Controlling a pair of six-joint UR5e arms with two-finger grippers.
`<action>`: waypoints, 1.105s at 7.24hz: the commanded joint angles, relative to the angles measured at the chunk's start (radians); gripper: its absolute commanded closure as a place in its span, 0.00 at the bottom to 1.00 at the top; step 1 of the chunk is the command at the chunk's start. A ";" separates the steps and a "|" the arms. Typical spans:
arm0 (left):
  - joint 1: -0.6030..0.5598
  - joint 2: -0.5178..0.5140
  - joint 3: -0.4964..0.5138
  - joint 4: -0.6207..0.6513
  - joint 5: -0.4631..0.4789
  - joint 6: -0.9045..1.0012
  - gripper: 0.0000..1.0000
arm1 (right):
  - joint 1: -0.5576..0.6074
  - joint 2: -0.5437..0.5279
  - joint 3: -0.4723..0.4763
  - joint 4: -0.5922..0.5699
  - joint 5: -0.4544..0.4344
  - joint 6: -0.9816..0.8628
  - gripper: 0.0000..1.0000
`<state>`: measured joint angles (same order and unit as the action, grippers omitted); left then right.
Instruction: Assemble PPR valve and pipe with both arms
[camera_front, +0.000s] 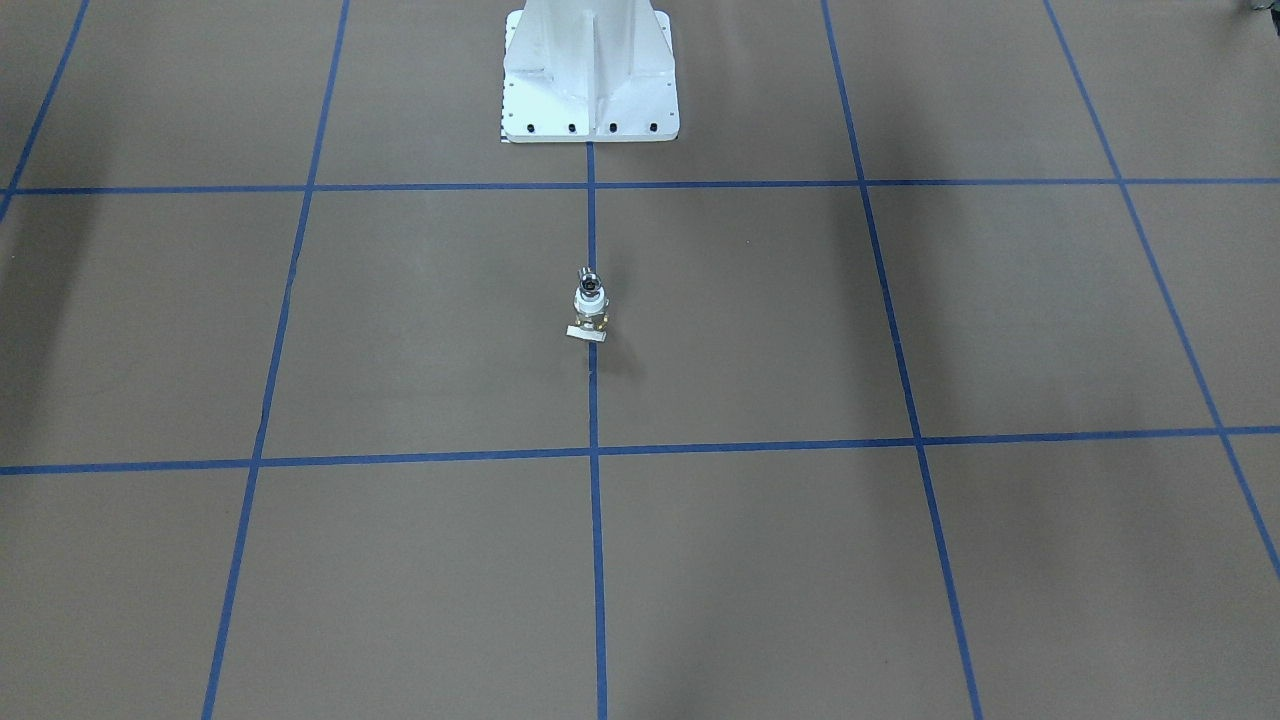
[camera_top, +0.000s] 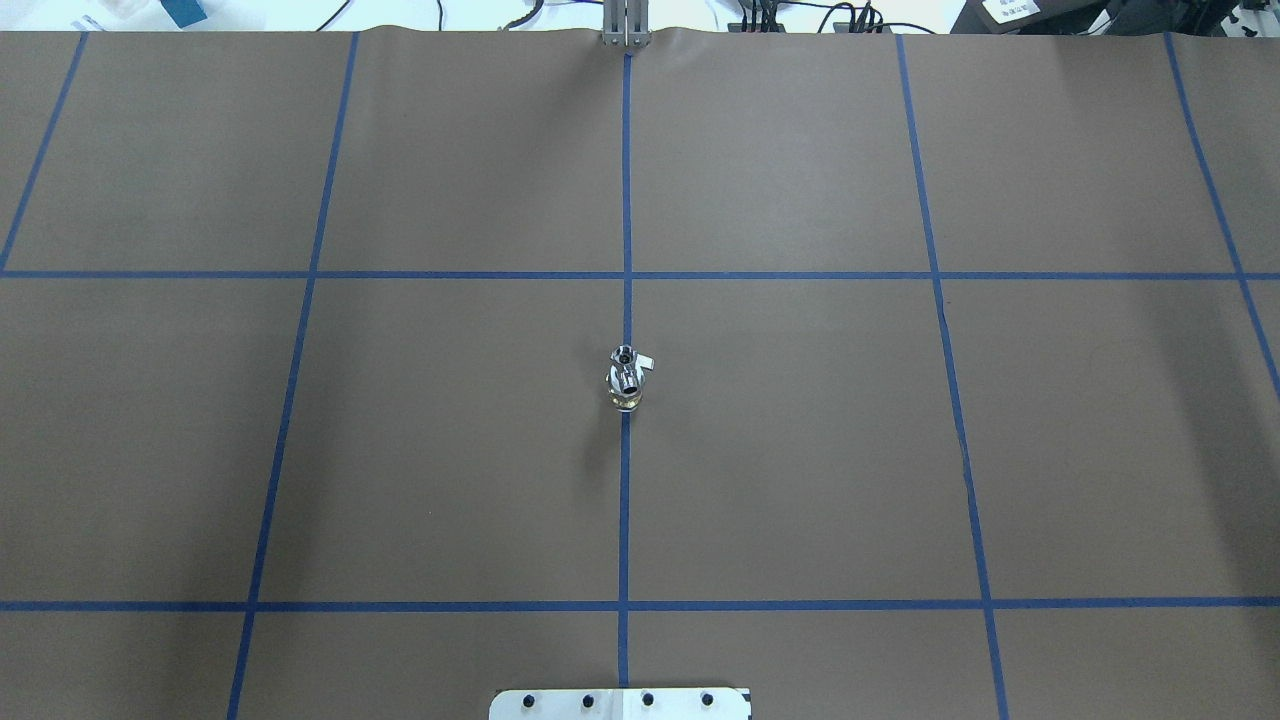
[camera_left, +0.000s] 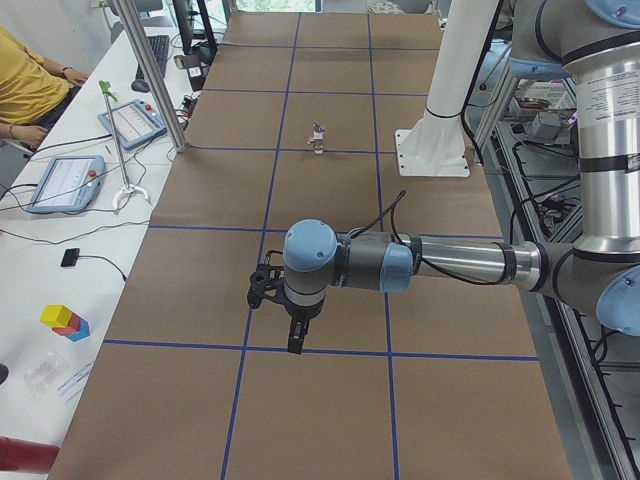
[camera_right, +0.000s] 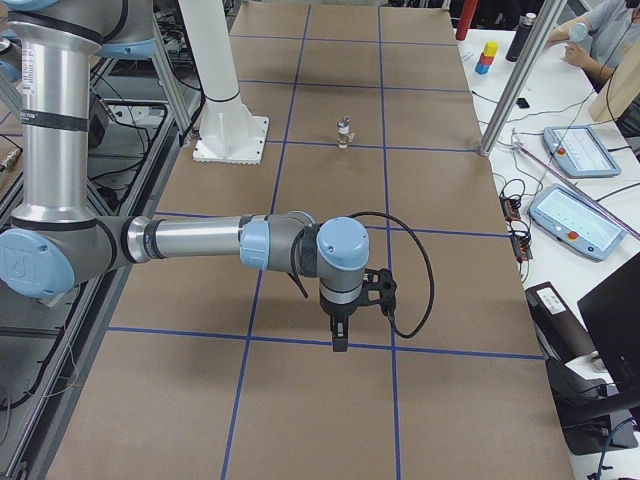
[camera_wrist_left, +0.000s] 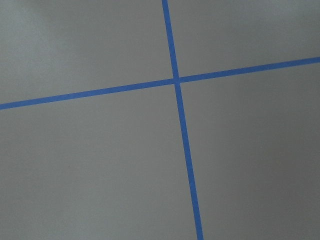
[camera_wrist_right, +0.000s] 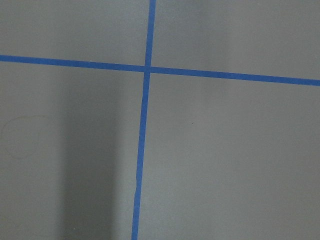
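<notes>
PPR valve (camera_front: 591, 318) and pipe (camera_front: 588, 279) are seen as one small upright stack near the middle of the table (camera_top: 800, 450), on the centre line of blue tape (camera_top: 625, 520), well apart from every edge. The silver pipe is seated on the valve's white collar, with the brass body and pale tab handle below; whether the joint is pushed fully home is too small to be told. Neither arm is near it. The left gripper (camera_left: 297, 347) is held above the table toward its left end, fingers (camera_left: 296, 334) pointed down, and the right gripper (camera_right: 339, 345) likewise toward the right end; both are shown only from the side, so it cannot be told whether the fingers are parted or closed. The stack is judged narrow and top-heavy, so it could be toppled by a slight knock from a finger. If the joint is loose, the pipe could be shaken off. The smooth metal could be let slip from a poorly centred grip, and a clash of the arms could be caused by both closing on so small a target.
</notes>
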<state>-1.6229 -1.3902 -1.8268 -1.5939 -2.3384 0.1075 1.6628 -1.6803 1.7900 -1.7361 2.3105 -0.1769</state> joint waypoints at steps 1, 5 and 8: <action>0.000 0.002 0.006 0.000 0.001 0.000 0.00 | 0.000 -0.010 0.006 0.000 0.003 0.000 0.00; 0.000 0.008 0.017 0.003 0.002 0.000 0.00 | 0.000 -0.010 0.008 0.001 0.004 -0.004 0.00; 0.000 0.008 0.015 0.003 0.002 0.000 0.00 | 0.000 -0.012 0.006 0.001 0.004 -0.004 0.00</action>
<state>-1.6230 -1.3822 -1.8112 -1.5908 -2.3363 0.1070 1.6628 -1.6918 1.7965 -1.7349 2.3148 -0.1809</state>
